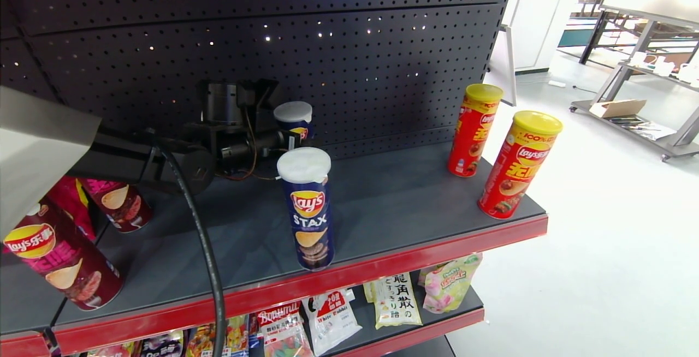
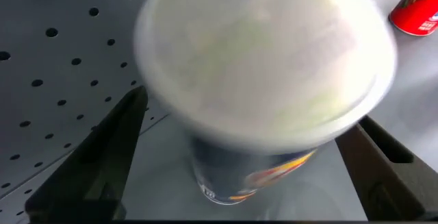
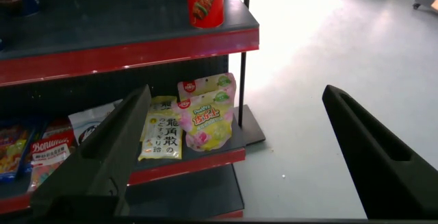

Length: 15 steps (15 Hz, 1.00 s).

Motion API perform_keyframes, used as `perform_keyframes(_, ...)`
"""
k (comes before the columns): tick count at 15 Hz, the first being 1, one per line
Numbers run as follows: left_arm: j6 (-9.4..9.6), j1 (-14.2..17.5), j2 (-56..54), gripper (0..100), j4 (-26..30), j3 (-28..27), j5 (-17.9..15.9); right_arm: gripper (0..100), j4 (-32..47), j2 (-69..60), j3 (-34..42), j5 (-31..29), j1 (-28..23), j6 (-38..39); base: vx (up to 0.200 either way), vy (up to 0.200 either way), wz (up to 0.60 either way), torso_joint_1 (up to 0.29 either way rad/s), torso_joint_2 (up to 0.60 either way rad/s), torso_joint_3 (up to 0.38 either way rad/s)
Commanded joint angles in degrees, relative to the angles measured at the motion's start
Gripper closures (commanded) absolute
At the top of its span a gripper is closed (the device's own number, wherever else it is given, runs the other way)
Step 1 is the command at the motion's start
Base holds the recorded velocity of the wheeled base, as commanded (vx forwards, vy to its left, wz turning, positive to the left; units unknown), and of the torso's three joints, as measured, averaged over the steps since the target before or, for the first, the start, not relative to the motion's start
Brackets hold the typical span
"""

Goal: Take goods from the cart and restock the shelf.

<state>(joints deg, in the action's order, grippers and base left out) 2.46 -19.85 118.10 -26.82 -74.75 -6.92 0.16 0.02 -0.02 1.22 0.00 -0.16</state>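
By the back edge of the upper shelf [image 1: 393, 204], the rear blue chips can [image 1: 294, 118] is between the spread fingers of the left gripper [image 2: 250, 111] — they are not closed on it. The right gripper [image 3: 238, 94] is wide open — it faces the snack bags [image 3: 205, 114] on the lower shelf.

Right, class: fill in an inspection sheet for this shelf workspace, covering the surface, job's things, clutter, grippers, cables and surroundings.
Surface: dark shelf board with a red front edge.
Job's things: front blue can upright near the edge; back blue can upright by the pegboard; rear red can and corner red can upright at the right end; two maroon cans at the left.
Clutter: nothing seen.
Grippers: left gripper open around the back blue can, with gaps on both sides; right gripper open, holding nothing.
Cables: black cable hangs from the left arm across the shelf front.
Surroundings: snack bags on the lower shelf; metal racks across the floor.
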Motion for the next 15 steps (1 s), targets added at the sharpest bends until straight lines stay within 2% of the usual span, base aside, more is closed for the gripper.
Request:
perform_keyframes(1,0.0,0.0,-0.3,0,0.0,0.0,0.0,0,0.0,0.0,0.0,0.0,0.0,0.0,0.0,0.0,0.0,0.0,0.0,0.0)
perform_keyframes(3,0.0,0.1,-1.6,0,0.0,1.3,-0.1,0,0.0,0.0,0.0,0.0,0.0,0.0,0.0,0.0,0.0,0.0,0.0,0.0)
perform_keyframes(6,0.17,0.9,-5.9,0,-0.2,8.0,-0.1,0,0.0,0.0,0.0,0.0,0.0,-0.1,0.0,0.0,0.0,0.0,0.0,0.0)
perform_keyframes(8,0.17,1.7,-7.4,0,-0.1,8.9,-0.1,0,0.0,0.0,0.0,0.0,0.0,0.0,0.0,0.0,0.0,0.0,0.0,0.0)
perform_keyframes(10,0.44,3.1,-10.8,0,0.0,12.0,-0.2,0,0.0,0.0,0.0,0.0,0.0,0.0,0.0,0.0,0.0,0.0,0.0,0.0)
perform_keyframes(13,1.23,4.4,-15.4,0,0.6,17.4,-0.3,0,0.0,0.0,-0.1,0.0,0.0,0.0,0.0,0.0,0.0,0.0,0.0,0.0)
perform_keyframes(15,2.81,4.4,-23.1,0,3.4,23.6,-0.1,0,0.0,0.0,0.0,0.0,0.0,0.0,0.0,0.0,0.0,0.0,0.0,0.0)
